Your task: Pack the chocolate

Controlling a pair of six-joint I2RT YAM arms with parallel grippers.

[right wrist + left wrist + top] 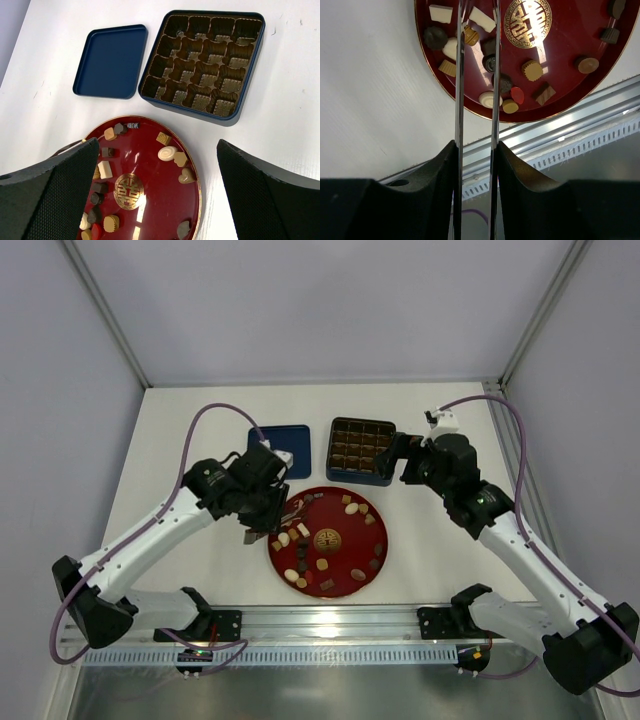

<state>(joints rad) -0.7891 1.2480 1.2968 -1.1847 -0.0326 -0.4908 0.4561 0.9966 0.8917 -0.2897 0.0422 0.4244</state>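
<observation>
Chocolate (167, 153) lies on the red plate (155, 192); blue tin (200, 113) holds only liner (205, 60).

Left pincer (476, 12) narrowly parted, perhaps gripping; right pincer (157, 145) spread wide.

one red plate (350, 540), one blue tin (185, 111), one lid (110, 60), roughly twenty chocolates (532, 70) (some hidden).

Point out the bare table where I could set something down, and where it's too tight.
Free: the far strip of table beyond the lid and tin; the patch left of the plate, under the left arm. Crowded: between lid, tin and plate, the left gripper over the plate's chocolate, the right gripper by the tin.
</observation>
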